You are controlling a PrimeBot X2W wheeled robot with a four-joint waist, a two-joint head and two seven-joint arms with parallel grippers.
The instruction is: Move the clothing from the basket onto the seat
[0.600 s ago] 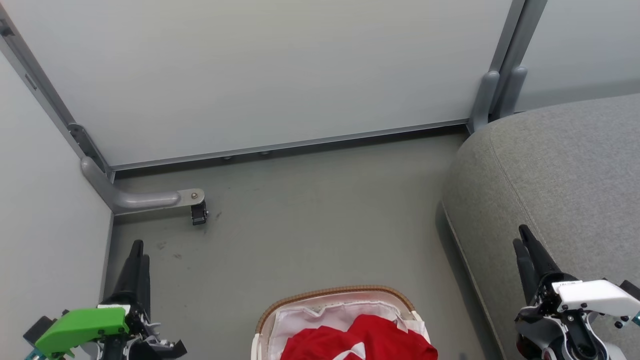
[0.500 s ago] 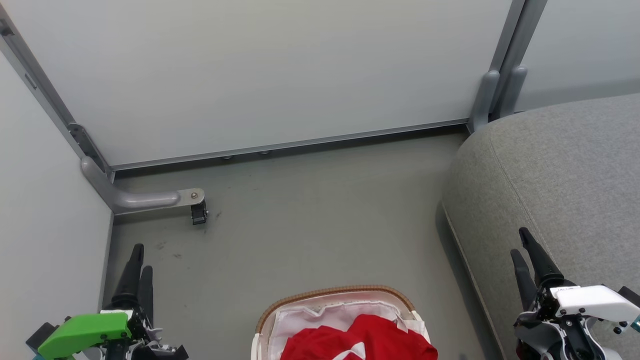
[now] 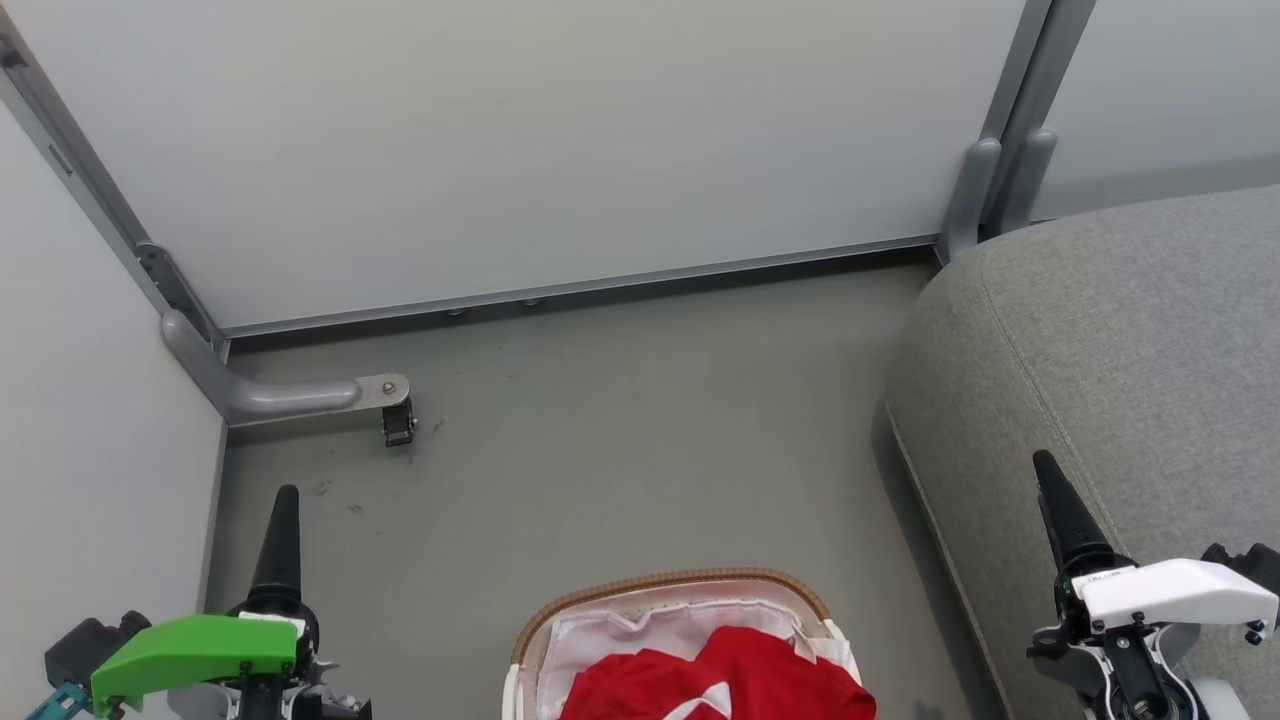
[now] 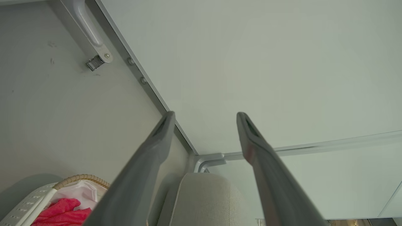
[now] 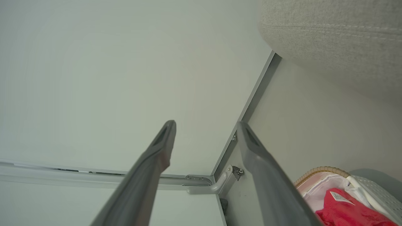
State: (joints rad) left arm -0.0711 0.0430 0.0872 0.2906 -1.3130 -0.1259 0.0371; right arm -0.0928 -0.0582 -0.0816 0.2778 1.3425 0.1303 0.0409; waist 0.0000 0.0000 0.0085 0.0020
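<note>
- Red fabric with a white stripe, the clothing [image 3: 700, 685] lies bunched inside the basket [image 3: 668, 581] at 6 o'clock of the head view, on top of the white cloth liner [image 3: 625, 632].
- The liner's rumpled edge shows along the basket's far end, at 12 o'clock of the garment, under the brown woven rim band.
- The picture's bottom edge cuts off the basket's near half and most of the clothing, so its folds cannot be made out.
- The seat [image 3: 1130, 350], light grey upholstery, fills 3 o'clock and runs off the right edge. A strip of grey floor [image 3: 600, 450] lies between it and the basket.
- The left gripper [image 4: 205, 114] sits at 7 o'clock of the head view, edge-on there, so one dark finger hides the other. Its wrist view shows the jaws spread wide and empty.
- The right gripper [image 5: 206, 123] sits at 5 o'clock over the seat's front edge, jaws likewise wide and empty.
- In the right wrist view a small white label [image 5: 337, 196] lies on the red fabric, its print too small to read.
</note>
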